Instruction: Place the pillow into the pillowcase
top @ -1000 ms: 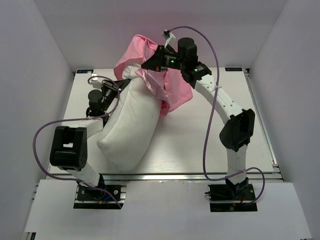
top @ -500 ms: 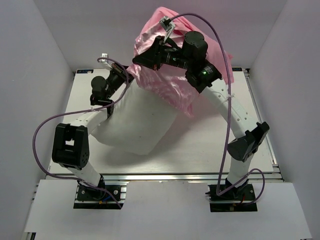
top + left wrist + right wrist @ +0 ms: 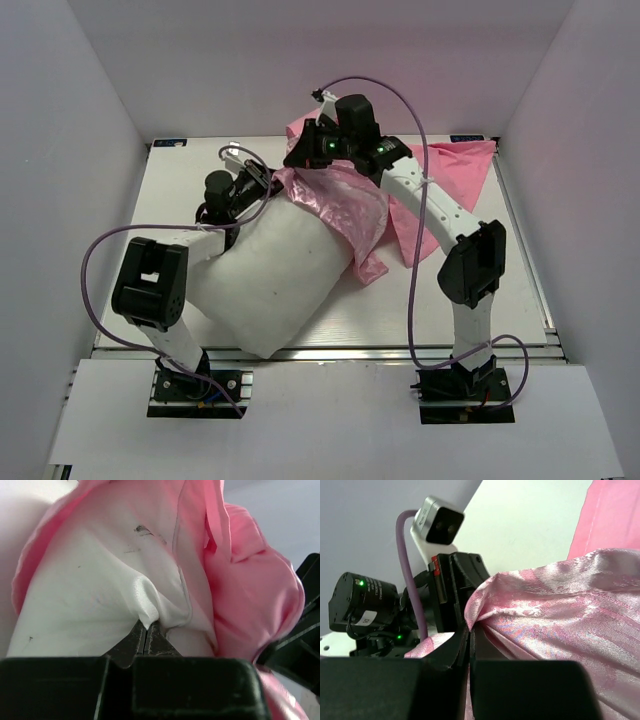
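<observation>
The pale flat bench (image 3: 420,310) carried everything. Across its left half lay the large plump white fabric pillow (image 3: 265,285), its long axis running from the near edge towards the far side and leaning slightly right. Most of it was bare. Only its far end was capped by the shiny pink satin pillowcase (image 3: 345,205), the rest of which trailed away right towards the far right corner.

The coming move seemed to turn on this: the uncovered body lay nearward of both grips, so the case's mouth would have to be drawn near and left along that axis.

The left arm (image 3: 150,290) reached to the pillow's far left shoulder and the right arm (image 3: 440,205) arched over to the far end. Both were close, the right one nearer the case's edge.

The top view gave this layout but hid both pinches. The left wrist view showed the left jaws pressed together on a small peak of white pillow cloth (image 3: 145,600), with a pink hem (image 3: 190,555) just right of it. The right wrist view showed the right jaws clamped on a fold of embossed pink satin (image 3: 545,605), the left arm's wrist camera (image 3: 437,522) close beyond it. Small dark specks (image 3: 142,529) showed only in the left wrist view.
</observation>
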`<state>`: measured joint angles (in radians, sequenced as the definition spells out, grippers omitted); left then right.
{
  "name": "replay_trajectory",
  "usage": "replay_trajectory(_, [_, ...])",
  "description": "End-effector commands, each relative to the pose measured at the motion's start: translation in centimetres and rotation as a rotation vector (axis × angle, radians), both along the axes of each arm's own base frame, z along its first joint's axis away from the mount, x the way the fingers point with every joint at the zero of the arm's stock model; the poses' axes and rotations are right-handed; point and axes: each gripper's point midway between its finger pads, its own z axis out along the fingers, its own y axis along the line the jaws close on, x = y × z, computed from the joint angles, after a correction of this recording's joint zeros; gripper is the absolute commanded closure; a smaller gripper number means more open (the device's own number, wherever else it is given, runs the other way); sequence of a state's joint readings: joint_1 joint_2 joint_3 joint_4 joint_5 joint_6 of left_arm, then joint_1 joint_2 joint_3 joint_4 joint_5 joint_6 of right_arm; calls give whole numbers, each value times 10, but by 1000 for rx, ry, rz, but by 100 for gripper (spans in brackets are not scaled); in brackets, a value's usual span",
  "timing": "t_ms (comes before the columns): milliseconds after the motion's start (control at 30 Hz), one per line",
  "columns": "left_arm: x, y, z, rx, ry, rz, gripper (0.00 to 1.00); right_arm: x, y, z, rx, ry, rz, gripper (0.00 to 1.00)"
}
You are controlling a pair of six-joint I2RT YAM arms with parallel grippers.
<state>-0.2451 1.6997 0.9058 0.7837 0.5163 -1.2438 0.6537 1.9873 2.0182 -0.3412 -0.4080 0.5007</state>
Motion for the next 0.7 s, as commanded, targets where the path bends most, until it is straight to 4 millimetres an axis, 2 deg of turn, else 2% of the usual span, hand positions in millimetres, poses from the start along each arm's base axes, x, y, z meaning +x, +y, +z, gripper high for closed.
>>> replay_trajectory(0, [-2, -14, 39, 16, -147, -39, 100, 10, 0, 45, 86, -100, -26, 100])
replay_trajectory(67, [4, -6, 37, 49, -134, -14, 100, 10, 2, 31, 77, -85, -6, 100])
replay_trajectory(100, [5, -3, 38, 73, -153, -10, 100, 15, 5, 7, 46, -65, 0, 95])
replay_trajectory(133, [8, 2, 33, 92, -121, 0, 100, 13, 6, -5, 38, -40, 34, 88])
replay_trajectory(167, [15, 15, 37, 109, -124, 29, 94, 12, 9, -15, 35, -28, 67, 73])
replay_trajectory(200, [20, 25, 37, 151, -134, 63, 84, 13, 12, -33, 20, -7, 90, 65])
replay_trajectory(233, [20, 37, 38, 185, -100, 95, 74, 11, 14, -39, 10, -15, 120, 57])
replay_trajectory(267, [29, 59, 50, 243, -137, 156, 67, 10, 15, -43, 5, -21, 142, 43])
replay_trajectory(300, [33, 77, 41, 305, -67, 221, 55, 10, 16, -44, 5, -32, 161, 38])
replay_trajectory(333, [32, 92, 59, 345, -94, 272, 50, 11, 15, -43, 5, -54, 185, 34])
replay_trajectory(367, [35, 112, 65, 436, -121, 328, 45, 11, 14, -41, 6, -68, 198, 25])
replay_trajectory(400, [38, 132, 75, 503, -95, 415, 35, 10, 15, -40, 10, -75, 225, 23])
replay_trajectory(433, [38, 142, 86, 544, -112, 458, 34, 15, 12, -21, 27, -125, 227, 20])
replay_trajectory(500, [29, 161, 112, 653, -139, 520, 30, 16, 8, 3, 37, -220, 258, 15])
replay_trajectory(533, [28, 171, 120, 692, -144, 569, 27, 17, 4, 27, 54, -289, 262, 14])
replay_trajectory(600, [16, 176, 139, 755, -198, 578, 25, 12, -9, 62, 55, -409, 272, 12])
replay_trajectory(667, [1, 166, 158, 798, -282, 544, 24, 8, -22, 83, 37, -510, 275, 11])
